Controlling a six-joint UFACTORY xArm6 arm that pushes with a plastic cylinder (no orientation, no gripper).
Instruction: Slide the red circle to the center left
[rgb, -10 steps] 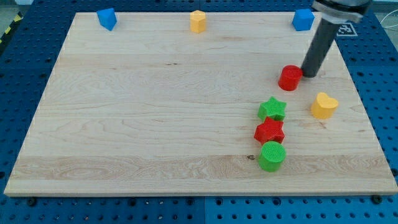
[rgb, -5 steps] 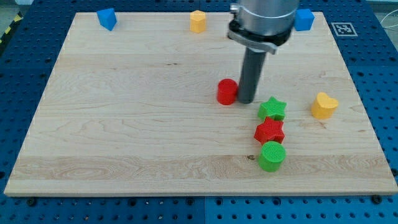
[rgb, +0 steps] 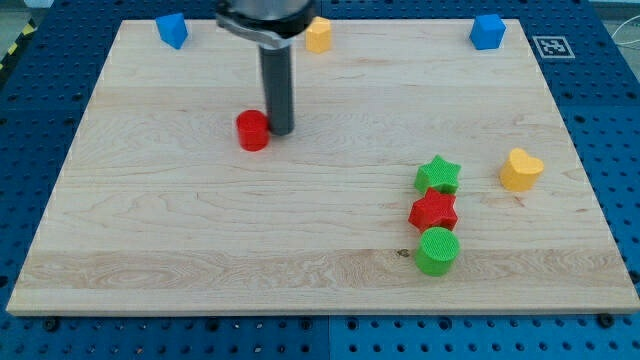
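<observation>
The red circle (rgb: 253, 131) is a short red cylinder on the wooden board (rgb: 200, 230), left of the board's middle and a little above mid-height. My tip (rgb: 281, 131) is the lower end of the dark rod and touches the circle's right side. The rod rises toward the view's top, where the arm's body hides part of the board's far edge.
A green star (rgb: 438, 175), a red star (rgb: 433, 211) and a green circle (rgb: 437, 250) form a column at the lower right. A yellow heart (rgb: 521, 169) lies at the right. Two blue blocks (rgb: 172, 29) (rgb: 487, 31) and a yellow block (rgb: 319, 36) sit along the top edge.
My tip has pushed the red circle leftward across the board, from the right side past the centre to left of centre. The other blocks have not moved.
</observation>
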